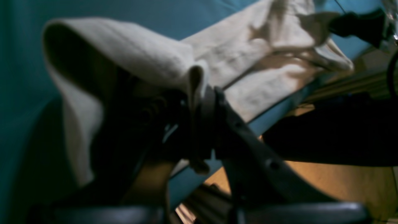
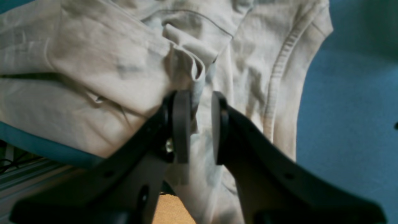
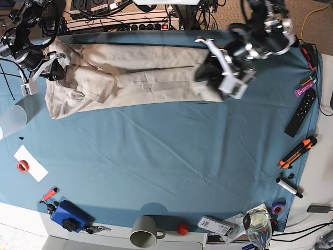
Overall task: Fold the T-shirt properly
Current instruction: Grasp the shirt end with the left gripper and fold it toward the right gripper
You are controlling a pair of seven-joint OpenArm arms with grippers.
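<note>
T-shirt point(image 3: 130, 73): beige, short-sleeved, laid as a long narrow band along the far edge of the blue-covered counter point(image 3: 171, 156). Condition: lengthwise fold apparently made; crosswise folds judged outstanding, cloth wrinkled. Left claw point(image 1: 202, 102): closed on a pinched fold at one end of the band, a loop of fabric raised above it. Right claw point(image 2: 200, 124): jaws partly apart with cloth at the collar end running between them; a firm grip cannot be confirmed.
</note>
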